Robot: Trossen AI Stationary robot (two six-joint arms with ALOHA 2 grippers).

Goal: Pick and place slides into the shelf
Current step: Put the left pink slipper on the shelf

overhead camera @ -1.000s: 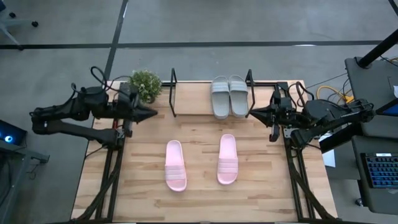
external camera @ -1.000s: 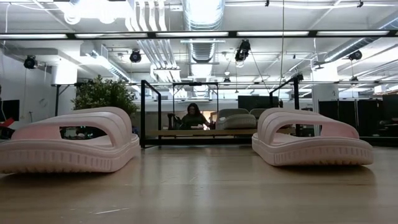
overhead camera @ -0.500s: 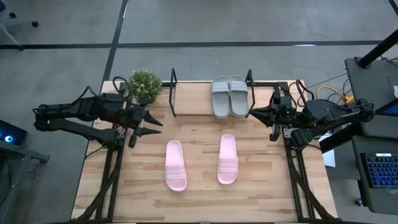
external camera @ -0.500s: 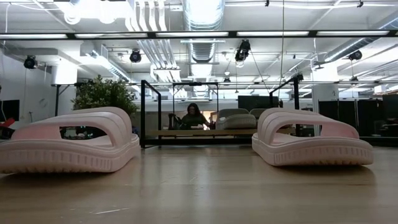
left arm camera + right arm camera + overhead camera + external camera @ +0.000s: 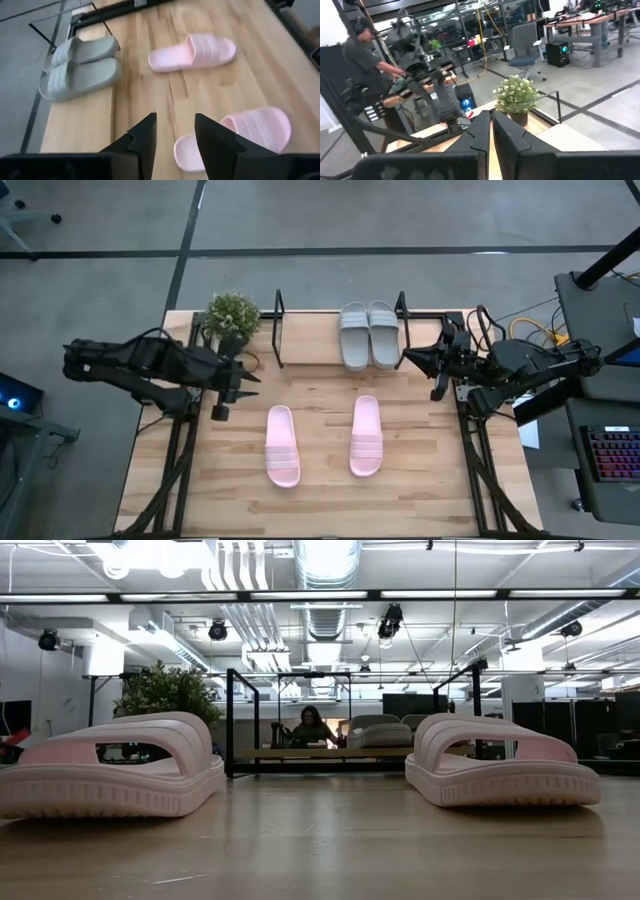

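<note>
Two pale pink slides lie sole-down on the wooden table, one nearer the left, the other to its right. Both also show in the left wrist view. Two grey slides sit side by side on the right part of the shelf, a black wire frame at the far edge. My left gripper hovers open left of the shelf's near edge, pointing right over bare table. My right gripper waits shut at the shelf's right end.
A small green potted plant stands at the far edge, just left of the shelf. The shelf's left part holds nothing. Beyond the table, a person sits in the room, and another person stands by a workbench.
My left gripper has opened from shut. It has swung a little toward the table's near edge, away from the plant and toward the pink slides. The slides and my right arm have kept still.
</note>
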